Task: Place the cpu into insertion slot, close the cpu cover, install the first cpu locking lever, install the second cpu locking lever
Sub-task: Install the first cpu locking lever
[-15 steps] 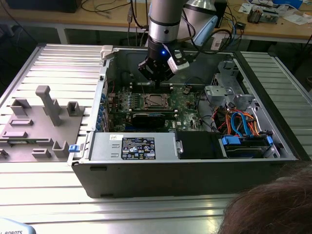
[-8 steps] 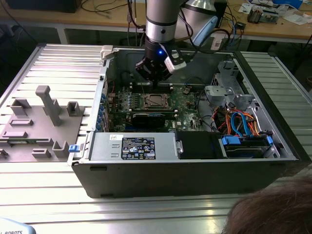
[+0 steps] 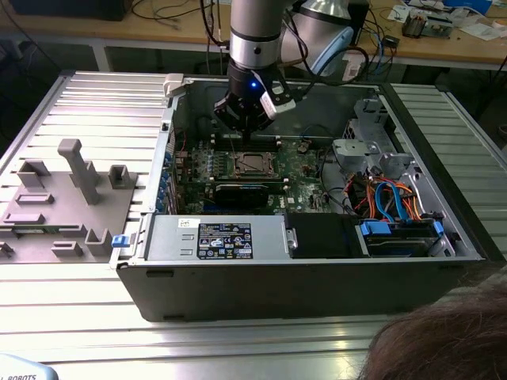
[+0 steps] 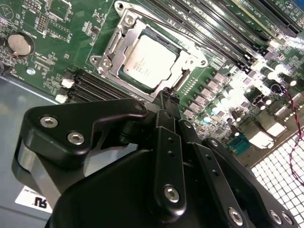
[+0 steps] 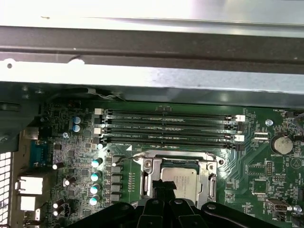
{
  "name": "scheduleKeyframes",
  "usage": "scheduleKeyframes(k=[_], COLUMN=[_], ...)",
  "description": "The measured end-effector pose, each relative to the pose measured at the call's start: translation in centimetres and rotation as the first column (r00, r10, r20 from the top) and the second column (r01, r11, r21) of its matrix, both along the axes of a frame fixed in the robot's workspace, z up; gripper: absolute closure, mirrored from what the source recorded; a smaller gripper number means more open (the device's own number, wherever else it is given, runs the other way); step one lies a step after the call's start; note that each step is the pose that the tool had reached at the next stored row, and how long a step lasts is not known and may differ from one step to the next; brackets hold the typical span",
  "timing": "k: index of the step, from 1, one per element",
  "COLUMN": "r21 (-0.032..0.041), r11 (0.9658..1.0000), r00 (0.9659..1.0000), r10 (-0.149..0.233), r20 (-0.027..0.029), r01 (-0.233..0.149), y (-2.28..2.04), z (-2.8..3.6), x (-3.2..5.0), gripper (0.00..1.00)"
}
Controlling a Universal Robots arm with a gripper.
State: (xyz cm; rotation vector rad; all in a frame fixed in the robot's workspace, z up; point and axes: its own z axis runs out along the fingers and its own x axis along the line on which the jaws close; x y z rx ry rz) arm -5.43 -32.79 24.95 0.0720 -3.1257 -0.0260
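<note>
Exterior view first: my claw [image 3: 247, 125] hangs inside an open computer case [image 3: 317, 277] that lies on a ribbed metal table [image 3: 79, 103], directly over the insertion slot [image 3: 253, 164] on the green motherboard [image 3: 305, 170]. From that angle the socket is a small silvery square, and I cannot make out what sits in it. Off to the exterior view's left a grey fixture block [image 3: 67, 202] rests on the table, a power supply [image 3: 214, 237] fills the case's near side, coloured cables [image 3: 392, 198] bunch toward the exterior view's right, and a person's hair [image 3: 444, 340] edges into the lower corner.

The second wrist view gives what that angle lacks. The cpu [image 4: 151, 61] lies seated flat in the insertion slot [image 4: 187, 53], its silver-grey top bare, and the cpu cover [image 4: 116, 42] lies down around it as a thin metal frame. My fingertips [image 4: 169, 99] come together just beside the socket's edge, pressed to each other with nothing held between them that I can see. A coin battery [image 4: 18, 43] sits off on the board, and the memory slots [image 4: 209, 28] run past the socket's far side.

In the first wrist view, the cpu [image 5: 183, 178] shows in its frame with my fingertips [image 5: 164, 186] overlapping its edge, the memory slots [image 5: 168, 126] lined up between the socket and the case wall [image 5: 152, 52].
</note>
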Motion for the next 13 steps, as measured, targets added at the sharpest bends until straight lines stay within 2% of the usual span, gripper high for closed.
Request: scheduleKeyframes(k=[9,11,12,13], r21=[-0.0001,-0.0001,0.0,0.0002], r11=[1.0,1.0,1.0,1.0], r00=[1.0,1.0,1.0,1.0], r10=[0.0,0.0,0.0,0.0], r20=[0.0,0.0,0.0002,0.0008], r01=[0.0,0.0,0.0,0.0], y=[0.0,0.0,0.0,0.0], z=[0.0,0.0,0.01,0.0], x=[-1.02,-2.6,-3.19,-3.42], gripper=[0.89,0.89,0.89,0.89])
